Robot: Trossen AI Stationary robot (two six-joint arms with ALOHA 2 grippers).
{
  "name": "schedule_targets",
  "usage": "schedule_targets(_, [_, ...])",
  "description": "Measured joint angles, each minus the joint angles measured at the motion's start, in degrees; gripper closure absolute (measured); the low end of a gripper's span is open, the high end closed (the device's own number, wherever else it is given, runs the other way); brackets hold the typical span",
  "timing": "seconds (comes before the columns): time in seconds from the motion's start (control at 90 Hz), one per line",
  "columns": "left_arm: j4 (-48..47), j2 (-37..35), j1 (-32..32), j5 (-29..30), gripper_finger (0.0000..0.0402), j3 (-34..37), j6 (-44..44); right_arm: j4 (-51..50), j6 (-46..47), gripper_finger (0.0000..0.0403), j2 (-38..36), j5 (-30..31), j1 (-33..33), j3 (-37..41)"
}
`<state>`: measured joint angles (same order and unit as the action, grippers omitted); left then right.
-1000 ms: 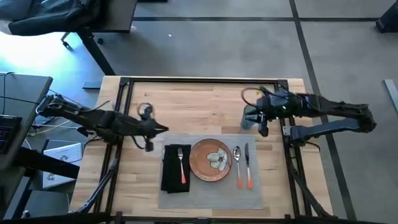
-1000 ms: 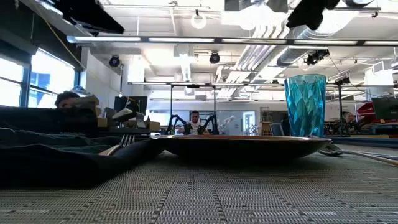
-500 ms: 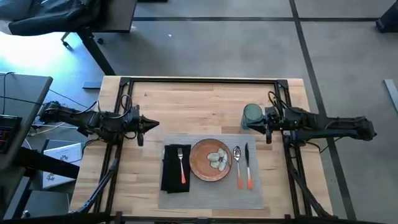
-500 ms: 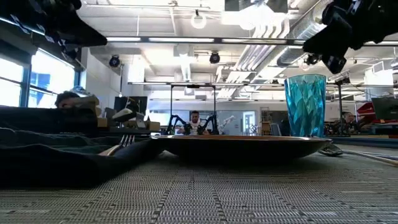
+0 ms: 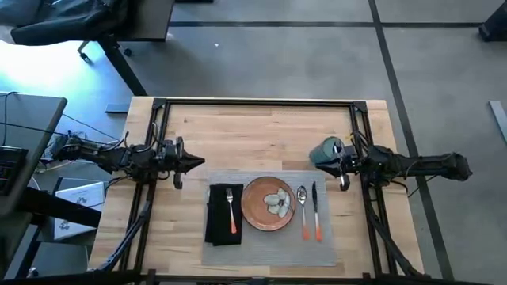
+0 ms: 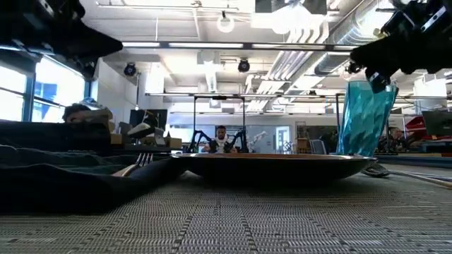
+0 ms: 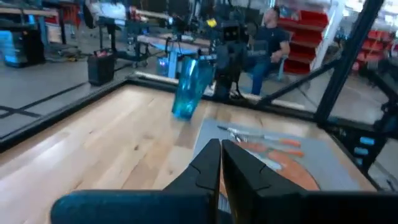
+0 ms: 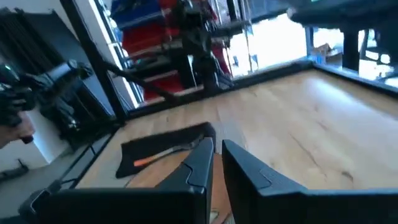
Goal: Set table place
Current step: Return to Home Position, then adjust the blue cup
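On the table (image 5: 253, 131) lies the grey placemat (image 5: 269, 241) with the black napkin (image 5: 218, 222), the orange-handled fork (image 5: 231, 207) on it, the orange-brown plate (image 5: 255, 207), spoon (image 5: 302, 204) and knife (image 5: 316, 207). The teal tumbler (image 5: 325, 150) stands tilted past the mat's far right corner, on the edge of its base. My right gripper (image 5: 341, 158) is shut at its top. My left gripper (image 5: 202, 162) hangs shut past the mat's far left corner, touching nothing. My right gripper (image 6: 378, 67) meets the tumbler at its rim (image 6: 371, 86), coming level from the table's right side. What kind of hold it has is hidden; its own wrist view does not show the tumbler. The tumbler (image 7: 186, 90) leans with its top toward the right edge, its base on the wood.
Bare wood stretches across the table's far half between the black frame rails (image 5: 253, 101). A desk (image 5: 24, 127) with cables stands off the left edge. Beyond the table, in the room, a seated person (image 7: 270, 43) shows among shelves and other rigs.
My right gripper has come down and drawn back toward the table's right edge. The tumbler, upright before, has tipped with its top toward the right edge while its base stays on the wood. My left arm has pulled back a little toward the left edge.
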<state>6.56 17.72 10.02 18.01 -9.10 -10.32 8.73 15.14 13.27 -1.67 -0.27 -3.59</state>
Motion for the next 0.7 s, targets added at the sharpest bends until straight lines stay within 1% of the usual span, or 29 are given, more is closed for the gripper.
schedule_targets(0.078, [-0.7,-1.44,0.0,-1.36,0.0401,0.02,0.67,-1.7,-0.02,0.0382,-0.92,0.28,0.0,-0.07])
schedule_targets(0.178, [-0.9,-2.72,0.0,-1.46,0.0401,0.02,1.01,-2.08,0.06,0.0382,-1.18,0.03,0.0,-0.05])
schedule_targets(0.544, [-1.7,-2.8,0.0,-1.44,0.0401,0.02,0.96,-0.53,-0.21,0.0382,-1.0,-0.31,0.0,-0.09])
schedule_targets(0.7, [-1.95,-2.8,0.0,-1.44,0.0401,0.02,0.52,-2.83,-2.08,0.0382,-1.0,-0.33,0.0,-2.63])
